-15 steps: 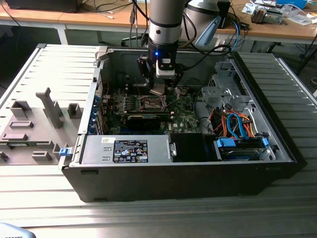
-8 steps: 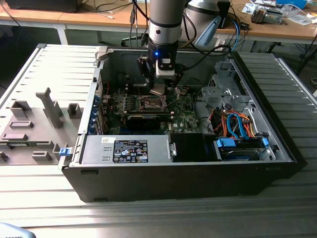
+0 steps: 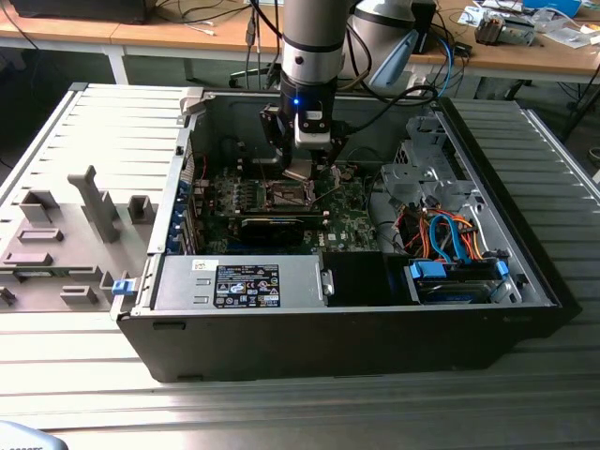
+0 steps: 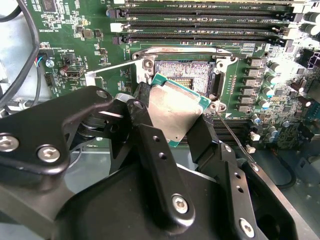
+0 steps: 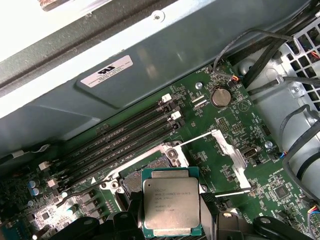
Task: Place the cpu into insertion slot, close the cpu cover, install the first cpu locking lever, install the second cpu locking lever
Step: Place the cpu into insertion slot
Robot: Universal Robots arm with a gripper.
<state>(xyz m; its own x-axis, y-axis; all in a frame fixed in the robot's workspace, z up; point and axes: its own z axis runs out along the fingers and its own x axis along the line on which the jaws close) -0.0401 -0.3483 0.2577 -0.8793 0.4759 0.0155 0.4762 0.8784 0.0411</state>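
Over the insertion slot | hand clamped on the cpu | cpu tilted, not seated

Soft, even room light in the exterior view; the open case is shaded inside, and a blue lamp glows on the arm. In the second wrist view, pale glare washes the cpu; the claw is dark.
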